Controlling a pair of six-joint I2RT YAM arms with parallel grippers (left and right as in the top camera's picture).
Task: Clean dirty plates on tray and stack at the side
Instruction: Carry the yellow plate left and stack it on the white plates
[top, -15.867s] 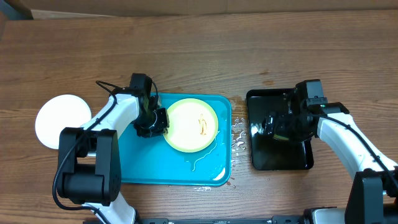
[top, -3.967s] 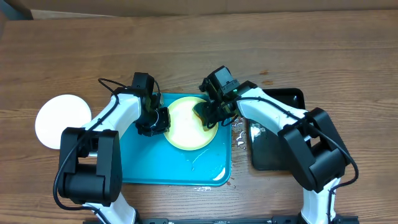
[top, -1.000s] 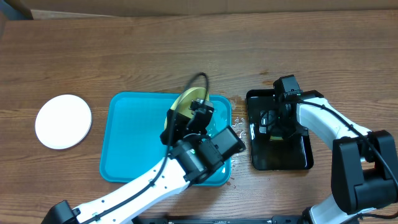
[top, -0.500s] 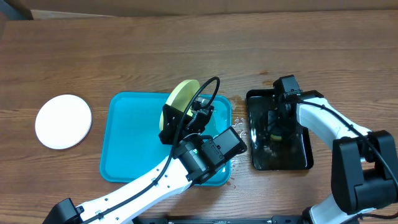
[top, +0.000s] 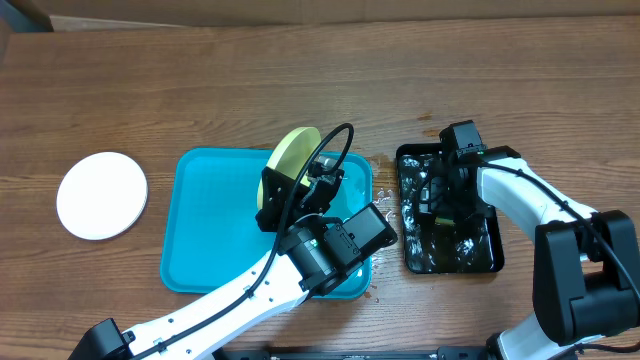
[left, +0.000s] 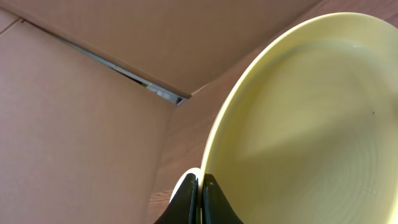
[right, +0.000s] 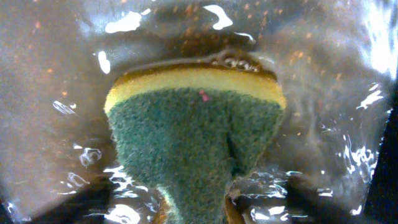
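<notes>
Lifted off the tray (top: 210, 250), the yellow-green plate (top: 292, 150) stood on edge above it, pinched at its rim by the left gripper (left: 200, 186). The right gripper (top: 440, 195) opened around its sponge (right: 193, 130) in the black tray (top: 480, 255), so scrubbing seemed done.

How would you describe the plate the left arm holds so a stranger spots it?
Find the turquoise tray mid-table. Over its far right part the left gripper holds a plate tilted up on edge. It is pale yellow-green; the white plate lies flat.
</notes>
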